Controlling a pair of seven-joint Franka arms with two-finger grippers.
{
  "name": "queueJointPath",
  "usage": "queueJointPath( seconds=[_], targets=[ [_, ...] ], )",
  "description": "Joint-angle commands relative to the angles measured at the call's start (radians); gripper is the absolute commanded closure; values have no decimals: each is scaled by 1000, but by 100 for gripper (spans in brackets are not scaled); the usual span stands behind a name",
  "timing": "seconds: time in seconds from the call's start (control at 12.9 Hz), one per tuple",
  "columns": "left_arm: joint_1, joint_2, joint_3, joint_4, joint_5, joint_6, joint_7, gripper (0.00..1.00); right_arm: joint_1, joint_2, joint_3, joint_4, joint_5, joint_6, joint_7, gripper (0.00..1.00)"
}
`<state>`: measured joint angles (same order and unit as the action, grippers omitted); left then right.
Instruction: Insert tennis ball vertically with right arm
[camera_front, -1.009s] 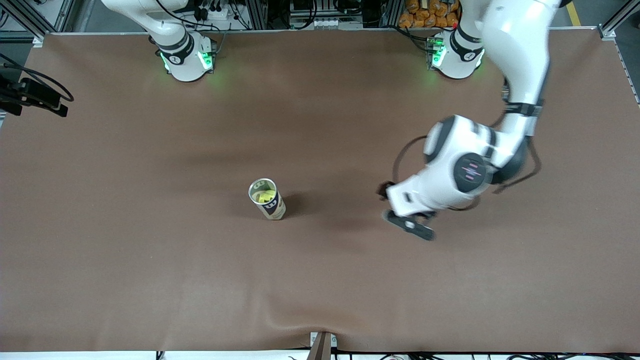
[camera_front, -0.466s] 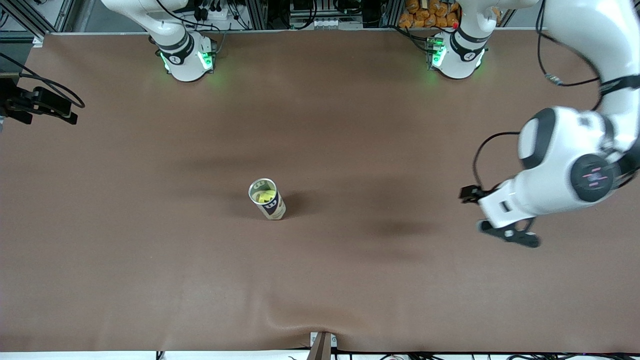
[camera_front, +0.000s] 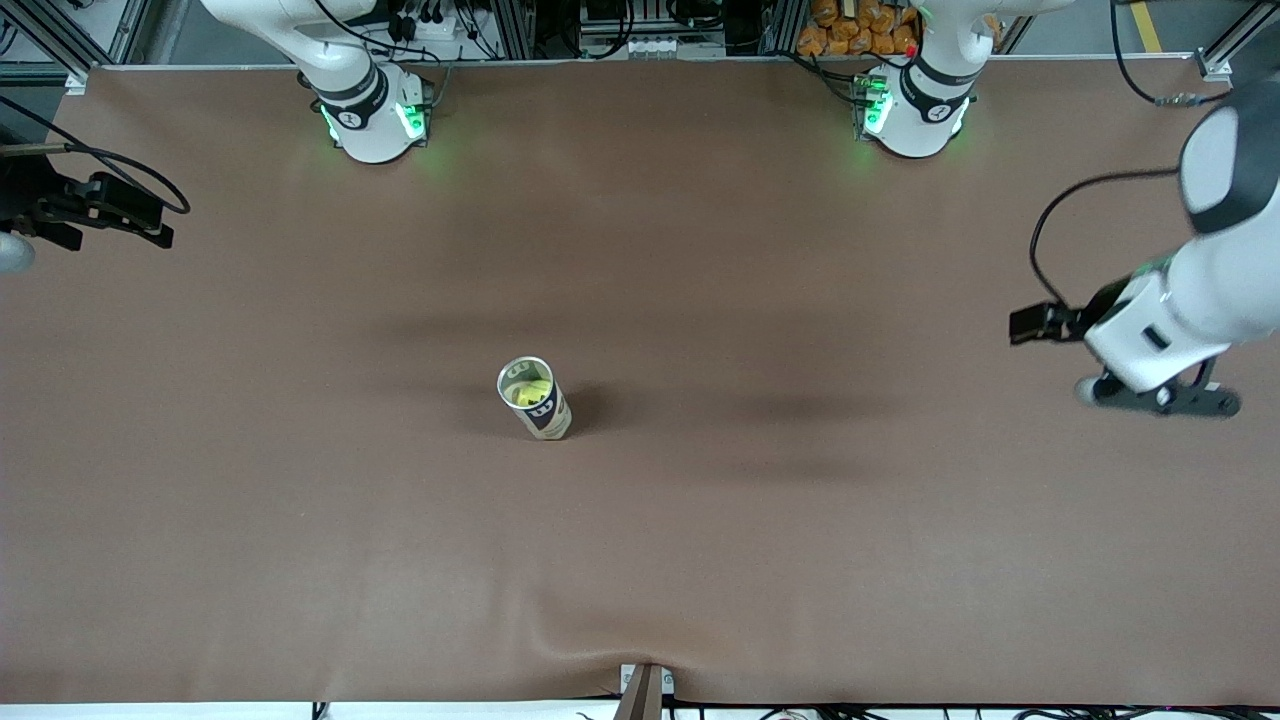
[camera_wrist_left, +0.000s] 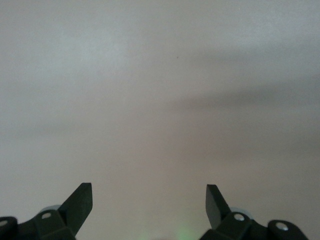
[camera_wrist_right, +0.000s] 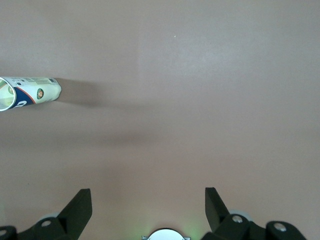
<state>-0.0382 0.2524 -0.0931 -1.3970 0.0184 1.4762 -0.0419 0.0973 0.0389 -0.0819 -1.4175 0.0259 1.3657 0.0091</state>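
Brown surface (camera_front: 300, 560) with an upright ball can (camera_front: 535, 398) near its middle, a yellow tennis ball (camera_front: 531, 390) visible inside the open top. Left tool (camera_front: 1160, 395), up over the left arm's end of the surface, fingers (camera_wrist_left: 80, 200) spread wide, empty. Right tool (camera_wrist_right: 148, 205), raised over the right arm's end, likewise spread wide and empty.

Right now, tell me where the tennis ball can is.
In the front view the tennis ball can stands upright near the middle of the brown table, a yellow ball inside, with nothing beside it; both grippers are far off.
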Motion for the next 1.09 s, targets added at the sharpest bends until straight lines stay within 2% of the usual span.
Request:
queueJointPath(
  seconds=[0.0, 0.47, 0.7, 0.85, 1.01],
  targets=[
    [3, -80, -10, -28, 18, -56, -67, 0, 15, -10, -4, -3, -17, 6, -5, 0],
    [72, -180, -1, -45, -22, -79, -90, 0, 5, -10, -4, -5, -14, -2, -8, 0],
    [32, -225, 38, -56, -22, -93, -95, 0, 10, -10, -4, -5, -15, -2, -3, 0],
    [-34, -239, 100, -63, -22, -93, -93, 0, 10, -10, -4, -5, -17, 1, -5, 0],
    [-37, -225, 102, -40, -22, -112, -93, 0, 10, -10, -4, -5, -17, 1, -3, 0]
  ],
)
